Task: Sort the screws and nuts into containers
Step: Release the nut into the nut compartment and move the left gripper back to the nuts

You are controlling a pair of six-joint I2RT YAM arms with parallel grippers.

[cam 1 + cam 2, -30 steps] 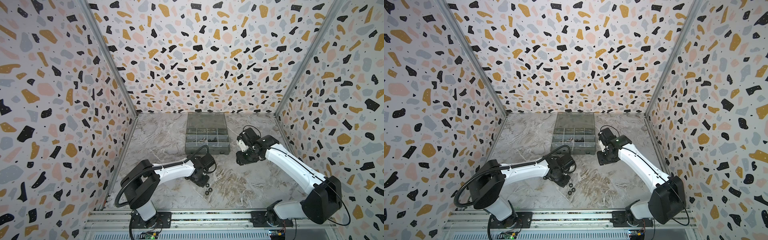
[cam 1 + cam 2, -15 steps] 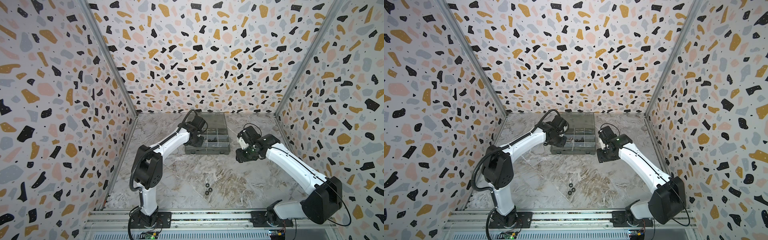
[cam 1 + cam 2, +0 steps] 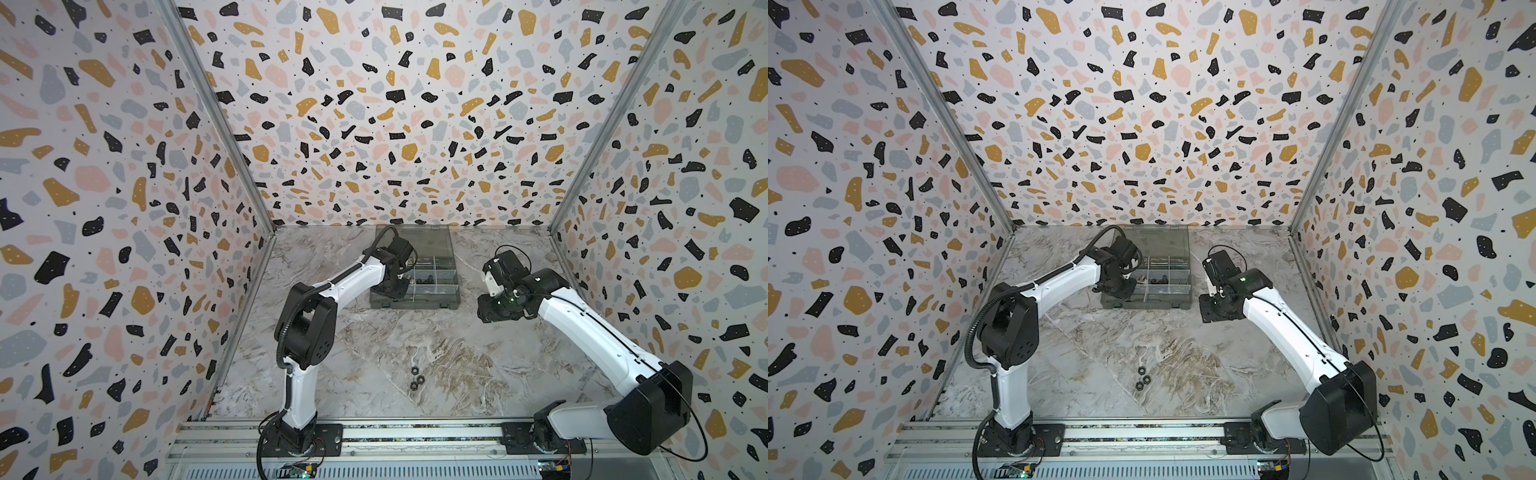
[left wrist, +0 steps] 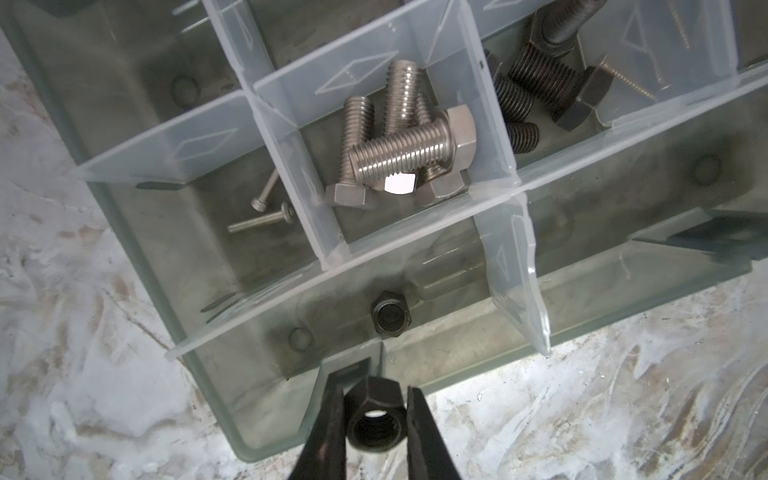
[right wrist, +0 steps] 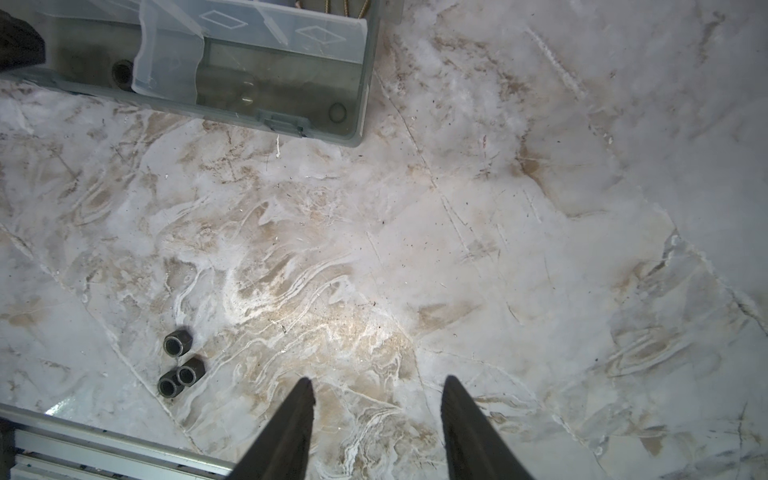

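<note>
Marbled surface inside speckled terrazzo walls carries the translucent smoky-grey plastic organiser box at the rear centre. Note the left pincer: its jaws are narrowed onto one black hexagonal metal nut, held at the box's outer wall. One more black nut lies in the compartment just inside. Adjacent compartments hold shiny silver hex-head bolts, black hex-head bolts and thin silver screws. Three loose black nuts lie clustered on the surface, well apart from the box. Observe that the right pincer stands half spread and grips nothing.
</note>
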